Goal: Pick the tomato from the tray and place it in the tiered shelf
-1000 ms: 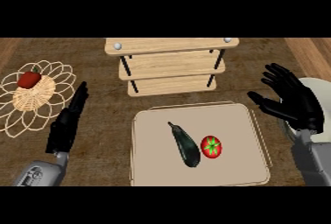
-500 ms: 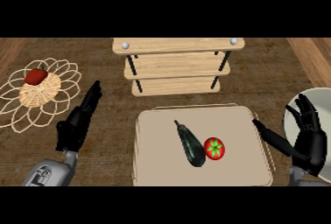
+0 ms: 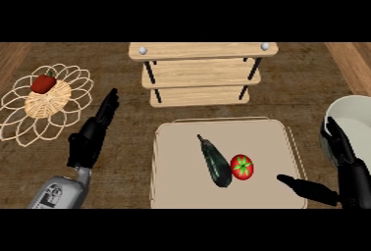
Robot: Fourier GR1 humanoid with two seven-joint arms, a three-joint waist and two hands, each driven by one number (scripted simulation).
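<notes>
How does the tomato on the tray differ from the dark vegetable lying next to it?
The round red tomato with its green star-shaped top is compact; the dark green elongated vegetable is long, slim and tapered. The tomato is bright, the vegetable nearly black. The tomato sits to the right, nearer the right hand; the vegetable lies lengthwise left of it. Both rest on the beige square tray, side by side and very close.

The tomato [image 3: 242,166] is flanked on its left by a dark zucchini [image 3: 214,162], apparently touching it; its right side on the tray [image 3: 275,139] is left bare. Bare counter is seen between tray and tiered shelf [image 3: 203,73]. The shelf's openings are bounded by black corner posts.
</notes>
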